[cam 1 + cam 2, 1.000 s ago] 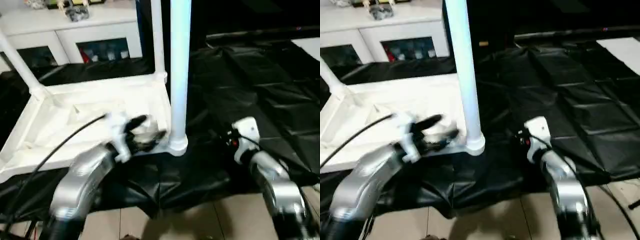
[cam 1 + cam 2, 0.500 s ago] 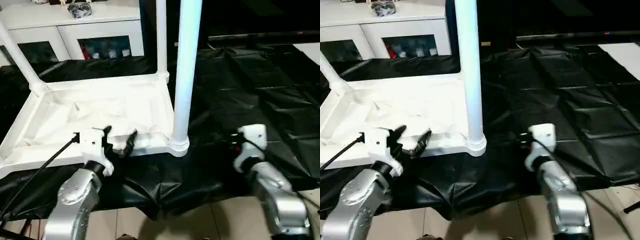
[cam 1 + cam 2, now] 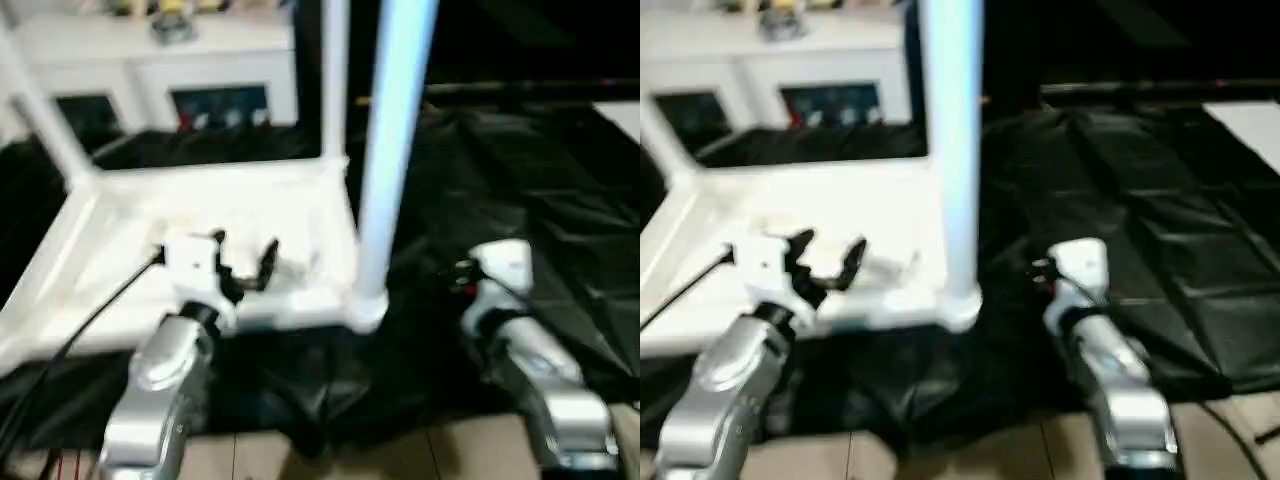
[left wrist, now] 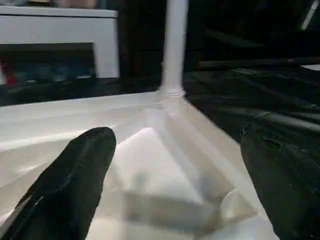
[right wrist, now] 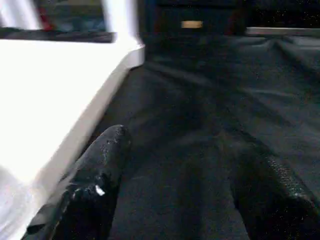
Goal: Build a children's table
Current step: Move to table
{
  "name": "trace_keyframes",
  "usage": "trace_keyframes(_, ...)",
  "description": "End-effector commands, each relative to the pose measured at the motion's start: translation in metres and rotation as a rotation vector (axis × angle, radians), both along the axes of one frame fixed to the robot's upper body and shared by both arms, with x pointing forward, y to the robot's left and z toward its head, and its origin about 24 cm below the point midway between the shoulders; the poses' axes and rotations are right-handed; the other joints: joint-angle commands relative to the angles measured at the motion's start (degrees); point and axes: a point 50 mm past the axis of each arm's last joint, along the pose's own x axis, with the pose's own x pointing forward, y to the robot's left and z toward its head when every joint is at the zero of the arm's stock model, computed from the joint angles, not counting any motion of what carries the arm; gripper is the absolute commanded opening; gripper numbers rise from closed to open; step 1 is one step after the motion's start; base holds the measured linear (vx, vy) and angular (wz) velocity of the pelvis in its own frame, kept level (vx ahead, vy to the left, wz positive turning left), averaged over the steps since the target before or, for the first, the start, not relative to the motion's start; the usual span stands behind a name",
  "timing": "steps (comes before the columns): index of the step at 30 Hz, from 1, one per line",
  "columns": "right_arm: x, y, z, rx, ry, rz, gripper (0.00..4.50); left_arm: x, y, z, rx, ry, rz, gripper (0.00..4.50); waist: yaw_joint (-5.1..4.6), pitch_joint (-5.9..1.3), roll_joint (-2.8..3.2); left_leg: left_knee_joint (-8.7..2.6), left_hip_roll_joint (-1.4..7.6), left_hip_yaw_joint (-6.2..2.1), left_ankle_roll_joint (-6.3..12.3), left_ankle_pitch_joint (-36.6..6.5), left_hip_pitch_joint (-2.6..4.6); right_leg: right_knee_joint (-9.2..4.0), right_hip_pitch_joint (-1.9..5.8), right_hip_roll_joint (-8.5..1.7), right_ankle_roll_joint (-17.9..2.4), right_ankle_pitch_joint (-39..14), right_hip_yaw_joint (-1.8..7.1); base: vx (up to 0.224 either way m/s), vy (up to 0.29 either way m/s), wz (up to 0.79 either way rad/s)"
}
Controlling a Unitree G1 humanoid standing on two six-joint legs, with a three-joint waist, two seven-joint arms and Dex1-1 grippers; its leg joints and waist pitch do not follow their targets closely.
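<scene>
Left gripper (image 3: 243,265) has moved left, still over the upturned white tabletop (image 3: 120,215), fingers spread wide, holding nothing. Right gripper (image 5: 185,175) hovers wide open over the black sheet (image 3: 520,170), right of the nearest upright leg (image 3: 392,160). No readable writing anywhere.

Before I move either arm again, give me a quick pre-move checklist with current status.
1. Left gripper open, holding nothing: ok.
2. Right gripper open, over the black sheet: ok.
3. Tabletop lying underside up on the sheet: ok.
4. Near right leg upright in its corner socket: ok.
5. Far right leg and far left leg standing in their sockets: ok.
6. Fourth leg fitted: cannot tell.
</scene>
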Motion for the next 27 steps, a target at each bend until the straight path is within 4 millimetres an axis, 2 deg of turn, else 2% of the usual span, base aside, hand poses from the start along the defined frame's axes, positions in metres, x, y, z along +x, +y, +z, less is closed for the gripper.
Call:
trace_keyframes(1,0.0,-0.002,0.0,-0.003,-0.002,-0.009,3.18,0.001,0.002,-0.001,0.011,0.013,0.009,4.49,0.83,-3.7,-1.43,-3.18,-0.93,1.53,5.9,-15.7,-2.3,-6.38,3.54,-1.61,-6.6,-31.7,2.63,0.127,-0.014,0.01)
trace_keyframes(2,0.0,-0.004,0.0,-0.018,0.001,-0.001,3.18,0.001,0.002,-0.002,0.011,0.016,0.008,4.49,0.68,-4.67,-0.6,-2.98,-1.09,1.22,8.79,-7.4,-2.39,-5.24,4.24,-0.19,-9.5,-19.3,2.07,0.163,0.001,0.05)
trace_keyframes(3,-0.001,-0.003,0.0,-0.036,0.0,0.021,3.18,0.001,0.002,-0.002,0.01,0.017,0.008,4.49,0.57,-5.07,-0.07,-2.9,-1.04,1.02,9.86,-5.0,-1.76,-4.7,4.14,0.36,-10.2,-14.8,1.74,0.163,0.001,0.05)
trace_keyframes(4,-0.001,-0.003,0.0,-0.036,0.0,0.021,3.18,0.001,0.002,-0.002,0.01,0.017,0.008,4.49,0.08,-5.56,0.2,-2.49,-1.0,0.27,13.41,0.0,-0.2,-3.57,3.58,1.64,-11.0,-6.5,1.18,0.184,0.001,0.11)
trace_keyframes(5,-0.004,0.002,-0.002,-0.058,0.026,0.083,3.18,0.0,0.002,-0.003,0.008,0.019,0.011,4.49,1.12,-5.12,-1.99,-0.27,-4.02,-0.79,22.12,5.2,-5.05,-4.49,7.12,1.27,-9.0,0.2,-0.38,0.19,0.006,0.28)
trace_keyframes(6,-0.004,0.002,-0.002,-0.058,0.026,0.083,3.18,0.0,0.002,-0.003,0.008,0.019,0.011,4.49,0.77,-5.07,-1.95,1.58,-5.83,0.31,24.34,4.9,-8.22,-5.14,9.72,-0.26,-5.2,1.7,0.26,0.19,0.006,0.28)
trace_keyframes(7,-0.004,0.004,-0.002,-0.063,0.021,0.097,3.18,-0.001,0.002,-0.003,0.006,0.019,0.013,4.49,1.94,-5.91,-0.04,1.37,-5.0,-0.07,25.03,7.6,-6.88,-4.91,9.49,-1.62,-4.7,2.1,-0.41,0.184,0.045,0.66)
trace_keyframes(8,-0.004,0.004,-0.001,-0.049,0.015,0.086,3.18,-0.002,0.003,-0.003,0.006,0.021,0.018,4.49,-0.34,-5.22,0.74,1.17,-4.02,-3.44,30.22,13.7,-1.95,-3.79,6.78,2.64,-2.8,-0.5,-3.47,0.197,0.008,0.78)
trace_keyframes(9,-0.003,0.003,-0.003,-0.023,0.028,0.064,3.18,-0.003,0.004,-0.004,0.005,0.023,0.025,4.49,-1.22,-5.77,1.67,0.97,-3.22,-6.55,33.83,17.4,3.32,-0.94,3.22,4.71,-1.4,-2.6,-4.11,0.197,0.008,0.78)
trace_keyframes(10,-0.003,0.002,-0.004,-0.02,0.036,0.057,3.18,-0.004,0.004,-0.004,0.004,0.024,0.027,4.49,-3.08,-6.56,1.91,1.18,5.46,-12.42,34.45,20.6,12.73,6.35,-6.85,3.32,-0.1,-14.7,-0.93,0.2,-0.093,0.36)
trace_keyframes(11,-0.002,0.0,-0.005,-0.04,0.041,0.054,3.18,-0.006,0.006,-0.005,-0.001,0.026,0.04,4.49,-2.83,-5.85,1.09,-0.15,8.03,-13.78,36.69,30.7,10.38,9.56,-9.06,0.83,2.4,-12.6,1.53,0.138,-0.143,-0.08)
trace_keyframes(12,-0.002,-0.001,-0.006,-0.046,0.04,0.056,3.18,-0.006,0.007,-0.005,-0.003,0.026,0.044,4.49,-2.38,-5.35,0.47,-0.28,8.07,-12.78,35.59,31.6,9.45,10.2,-9.96,-0.12,3.7,-10.1,2.87,0.138,-0.143,-0.08)
trace_keyframes(13,-0.003,-0.002,-0.006,-0.049,0.038,0.054,3.18,-0.008,0.008,-0.005,-0.01,0.023,0.044,4.49,-1.7,-4.63,-1.06,-1.28,6.29,-9.99,31.39,25.5,6.98,9.54,-10.01,-1.46,2.9,-2.8,5.4,0.098,-0.149,-0.17)
trace_keyframes(14,-0.004,-0.003,-0.006,-0.035,0.036,0.059,3.18,-0.009,0.008,-0.005,-0.014,0.021,0.041,4.49,0.03,-4.17,-4.1,3.01,-2.69,-4.82,22.88,13.6,4.62,1.56,-7.17,-2.16,-1.4,10.1,8.37,0.068,-0.109,0.11)
trace_keyframes(15,-0.005,-0.004,-0.006,-0.038,0.034,0.07,3.18,-0.011,0.007,-0.005,-0.022,0.015,0.03,4.49,1.08,-4.87,-6.87,6.62,-9.21,-1.73,19.91,3.9,-1.16,0.42,-0.26,-1.78,1.1,13.8,11.93,0.068,-0.109,0.11)
trace_keyframes(16,-0.006,-0.004,-0.006,-0.04,0.033,0.076,3.18,-0.011,0.007,-0.004,-0.027,0.013,0.023,4.49,2.58,-4.86,-6.2,9.95,-8.31,-2.73,13.73,-2.1,-4.53,1.32,3.11,-5.13,-3.4,37.5,14.83,0.09,-0.069,0.34)
trace_keyframes(17,-0.007,-0.004,-0.006,-0.05,0.033,0.096,3.18,-0.013,0.006,-0.003,-0.034,-0.004,0.003,4.49,2.84,-4.92,-6.21,9.21,-7.88,-2.78,9.35,1.0,-3.84,2.56,2.21,-3.89,-1.7,51.4,12.62,0.101,-0.094,0.09)
trace_keyframes(18,-0.007,-0.004,-0.006,-0.05,0.033,0.096,3.18,-0.013,0.006,-0.003,-0.034,-0.004,0.003,4.49,2.21,-4.76,-6.28,6.65,-8.34,-2.16,4.37,8.9,-3.41,4.53,1.06,-1.08,4.5,71.7,7.91,0.101,-0.094,0.09)
trace_keyframes(19,-0.008,-0.004,-0.006,-0.048,0.04,0.107,3.18,-0.014,0.006,-0.003,-0.022,-0.005,-0.018,4.49,2.92,-5.1,-4.34,4.33,-7.25,-2.38,4.08,11.8,-2.89,3.72,-0.46,-1.35,8.7,71.0,6.58,0.028,-0.118,-0.13)
trace_keyframes(20,-0.009,-0.005,-0.007,-0.054,0.043,0.125,3.18,-0.014,0.005,-0.004,-0.01,0.008,-0.063,4.49,3.06,-5.02,-1.56,1.59,-3.94,-3.5,5.91,11.2,-3.72,3.14,-0.53,-2.52,8.4,58.5,5.63,-0.012,-0.082,-0.19)
trace_keyframes(21,-0.01,-0.006,-0.007,-0.058,0.049,0.135,3.18,-0.014,0.004,-0.005,-0.023,0.017,-0.109,4.49,2.65,-3.78,-2.05,1.08,-3.07,-3.55,6.86,8.3,-4.75,2.08,-0.72,-1.25,9.8,48.6,4.49,-0.012,-0.082,-0.19)
trace_keyframes(22,-0.01,-0.007,-0.007,-0.061,0.052,0.142,3.18,-0.014,0.004,-0.005,-0.034,0.022,-0.139,4.49,3.36,-4.6,-0.74,0.99,0.01,-4.76,6.8,-0.7,-3.65,1.36,-0.23,-1.63,11.7,29.5,4.47,0.0,0.0,0.0)
trace_keyframes(23,-0.011,-0.01,-0.007,-0.075,0.059,0.162,3.18,-0.014,0.001,-0.004,-0.026,0.028,-0.232,4.49,3.65,-5.05,0.1,-0.2,4.86,-6.8,8.28,-7.3,-1.16,1.3,-1.44,-3.17,6.8,14.2,5.34,-0.044,0.011,0.19)
trace_keyframes(24,-0.012,-0.013,-0.007,-0.087,0.066,0.18,3.18,-0.014,-0.001,-0.003,-0.008,0.036,-0.323,4.49,3.55,-4.58,0.09,-0.96,6.15,-7.23,8.93,-8.7,-1.05,1.32,-1.88,-3.71,3.1,9.7,5.84,-0.044,0.011,0.19)
trace_keyframes(25,-0.012,-0.013,-0.007,-0.087,0.066,0.18,3.18,-0.014,-0.001,-0.003,-0.008,0.036,-0.323,4.49,3.43,-3.73,-0.1,-1.76,5.42,-6.0,7.04,-14.1,-1.45,0.63,-1.92,-3.88,-4.6,2.6,6.19,-0.063,0.047,0.18)
trace_keyframes(26,-0.012,-0.016,-0.006,-0.098,0.07,0.195,3.18,-0.013,-0.002,-0.002,0.013,0.043,-0.389,4.49,3.71,-3.05,-0.39,-1.59,3.14,-3.94,4.37,-18.8,-1.56,-0.81,-1.85,-3.94,-9.3,-7.2,6.44,-0.075,0.06,0.11)
trace_keyframes(27,-0.012,-0.02,-0.006,-0.114,0.076,0.214,3.18,-0.012,-0.002,-0.002,0.044,0.056,-0.467,4.49,3.82,-2.65,-0.33,-1.51,2.45,-3.35,3.73,-20.2,-1.42,-1.53,-2.02,-3.96,-10.7,-13.6,6.55,-0.075,0.06,0.11)
